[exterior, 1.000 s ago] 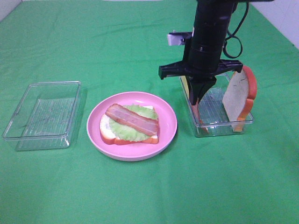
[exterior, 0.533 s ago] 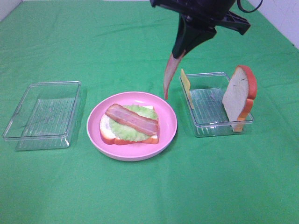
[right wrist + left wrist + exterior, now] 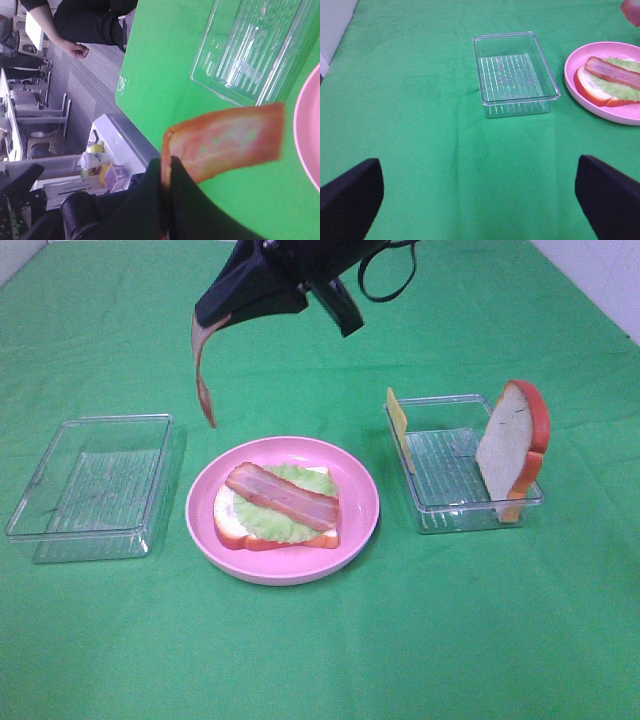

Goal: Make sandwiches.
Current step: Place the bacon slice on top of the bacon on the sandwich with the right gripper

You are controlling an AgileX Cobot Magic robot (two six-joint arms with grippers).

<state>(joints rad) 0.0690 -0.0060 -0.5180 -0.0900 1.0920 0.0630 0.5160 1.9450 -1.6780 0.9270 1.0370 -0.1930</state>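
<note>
Exterior high view: a soft, faintly creased green cloth (image 3: 320,640) covers the table. At its middle sits a round pink plate (image 3: 362,502), smooth and glossy with a raised rim. On it lies the open sandwich: a white bread base (image 3: 228,520) with an orange-red crust, a crinkled pale green lettuce leaf (image 3: 265,522), and a flat pink-red bacon strip (image 3: 285,495) laid diagonally on top.

At nine o'clock from the plate is an empty tray (image 3: 95,480) of clear, ribbed, rectangular plastic. At three o'clock is a second tray (image 3: 450,465) of the same make. A thin yellow cheese slice (image 3: 399,425) leans against its wall nearest the plate. A second bread slice (image 3: 512,445) stands on edge at its far end, tilted and rising above the rim.

The right gripper (image 3: 208,322) reaches across the middle, and its dark arm hides some cloth at twelve o'clock. It is clenched on the top end of a hanging bacon strip (image 3: 203,375) at about eleven o'clock from the plate. The strip is limp, and its lower end is clear of the plate and both trays. The right wrist view shows the black jaws pressed together on that orange-edged, pale-streaked strip.

The left gripper (image 3: 480,200) is released, with its dark fingers (image 3: 350,197) wide apart over bare cloth, grasping nothing.
</note>
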